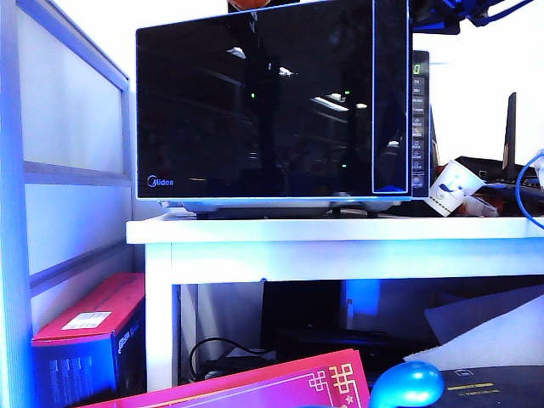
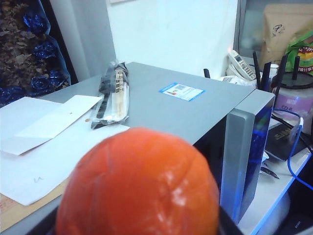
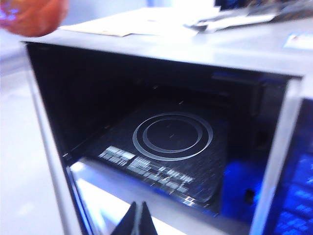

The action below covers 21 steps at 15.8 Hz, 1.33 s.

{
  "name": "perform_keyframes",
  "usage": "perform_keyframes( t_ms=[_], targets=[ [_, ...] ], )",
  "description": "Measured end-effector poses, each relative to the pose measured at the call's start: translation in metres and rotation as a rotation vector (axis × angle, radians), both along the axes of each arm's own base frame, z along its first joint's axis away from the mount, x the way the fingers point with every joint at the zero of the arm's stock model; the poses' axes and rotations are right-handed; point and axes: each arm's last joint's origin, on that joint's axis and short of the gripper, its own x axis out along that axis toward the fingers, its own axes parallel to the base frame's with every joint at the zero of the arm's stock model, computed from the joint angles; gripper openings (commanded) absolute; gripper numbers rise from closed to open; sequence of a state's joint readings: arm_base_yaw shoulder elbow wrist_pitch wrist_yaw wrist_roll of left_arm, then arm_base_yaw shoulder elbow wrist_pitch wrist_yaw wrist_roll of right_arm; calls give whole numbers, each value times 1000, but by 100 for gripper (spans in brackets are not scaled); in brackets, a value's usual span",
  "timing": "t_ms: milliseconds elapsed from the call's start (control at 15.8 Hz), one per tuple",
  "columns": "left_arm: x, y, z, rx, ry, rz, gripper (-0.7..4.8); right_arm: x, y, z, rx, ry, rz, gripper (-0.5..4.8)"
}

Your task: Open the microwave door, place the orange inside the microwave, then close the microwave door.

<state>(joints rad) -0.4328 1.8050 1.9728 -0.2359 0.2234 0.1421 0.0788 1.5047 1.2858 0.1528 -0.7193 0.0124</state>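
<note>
The microwave (image 1: 420, 127) stands on a white table (image 1: 340, 231). Its glossy black door (image 1: 255, 102) is swung partly open, the free edge (image 2: 244, 147) standing out from the front. The right wrist view looks into the dark cavity (image 3: 171, 134), with a ringed floor plate. My left gripper (image 2: 139, 231) grips the orange (image 2: 139, 183), dark fingers (image 2: 231, 226) on either side. It holds the fruit above the microwave's grey top (image 2: 181, 112). The orange (image 1: 251, 3) peeks over the top edge. My right gripper (image 3: 139, 219) is shut and empty, just before the cavity's lower sill.
Papers (image 2: 44, 127) and a bagged pack of chopsticks (image 2: 112, 93) lie on the microwave top. A paper cup (image 1: 450, 187), router antennas (image 1: 510, 127) and a blue cable (image 1: 527, 191) crowd the table's right. Below are a red box (image 1: 85, 331) and a glossy blue object (image 1: 406, 384).
</note>
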Motion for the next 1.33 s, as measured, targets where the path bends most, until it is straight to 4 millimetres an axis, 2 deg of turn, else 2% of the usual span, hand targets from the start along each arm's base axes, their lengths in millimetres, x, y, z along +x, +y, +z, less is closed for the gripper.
perform_keyframes(
  t_ms=[253,380,443,506,570,633,759,823,949,1012,1139,1329],
  targets=[
    [0,0,0,2,3,0,191,2,1,6,14,49,16,12],
    [0,0,-4,16,35,0,191,3,-1,7,9,43,-55,12],
    [-1,0,-8,32,70,0,191,2,-1,32,37,-108,-112,12],
    [1,-1,-13,45,98,-1,191,-12,2,60,60,-267,-73,12],
    [4,-2,-17,51,111,-1,191,-22,4,74,68,-348,-32,12],
    [6,-3,-19,53,117,1,191,-20,5,71,66,-343,-14,12],
    [9,-4,-22,57,125,0,191,-4,2,45,52,-205,-62,12],
    [11,-5,-25,61,135,0,191,-4,2,46,54,-205,-89,12],
    [12,-5,-28,69,152,1,191,-11,1,59,65,-265,-159,12],
    [12,-6,-30,75,164,1,191,-9,-1,58,39,-279,-207,12],
    [13,-6,-34,85,189,0,191,-4,-2,44,-23,-182,-261,12],
    [11,-5,-35,92,209,0,191,-4,-2,40,-46,-150,-258,12]
  ],
)
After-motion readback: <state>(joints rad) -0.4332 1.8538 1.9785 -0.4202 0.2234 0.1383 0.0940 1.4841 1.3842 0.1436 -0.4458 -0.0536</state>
